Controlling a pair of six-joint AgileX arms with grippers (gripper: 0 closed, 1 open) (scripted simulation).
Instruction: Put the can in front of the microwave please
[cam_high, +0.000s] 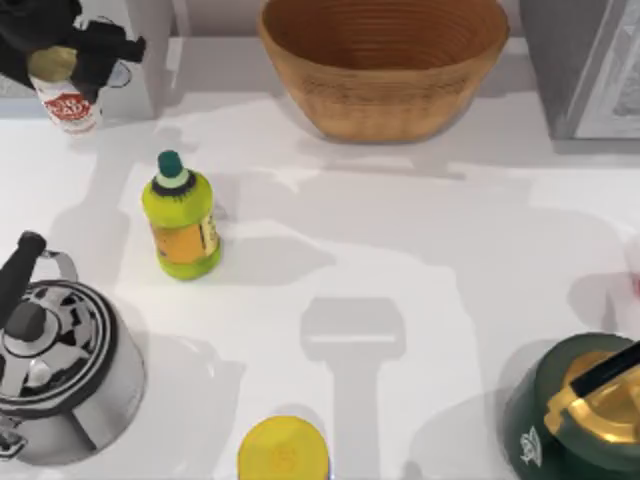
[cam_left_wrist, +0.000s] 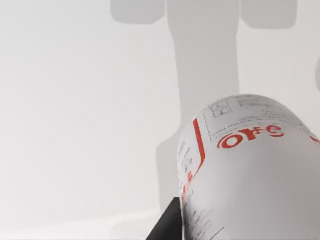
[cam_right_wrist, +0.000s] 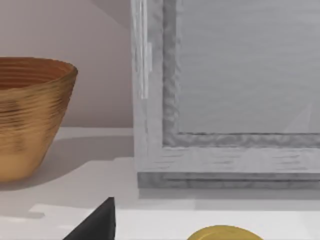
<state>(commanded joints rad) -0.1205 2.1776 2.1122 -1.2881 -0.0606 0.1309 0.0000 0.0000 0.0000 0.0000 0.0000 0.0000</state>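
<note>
While the left claw (cam_high: 62, 52) gripped the can (cam_high: 68, 105) right by the microwave (cam_high: 135, 50), it was best to lower it straight, slowly, then let go.

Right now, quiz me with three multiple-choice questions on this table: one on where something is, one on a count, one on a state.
1. Where is the can?
A: inside the basket.
B: at the far left of the table, by the microwave.
C: beside the yellow lid.

2. How many kettles are there?
A: one.
B: two.
C: three.

3. What is the left gripper doing?
A: open over the basket.
B: gripping the bottle.
C: shut on the can.

Answers:
1 B, the top view shows it there.
2 B, a silver kettle at left and a green kettle at right.
3 C, its fingers flank the can's top.
</note>
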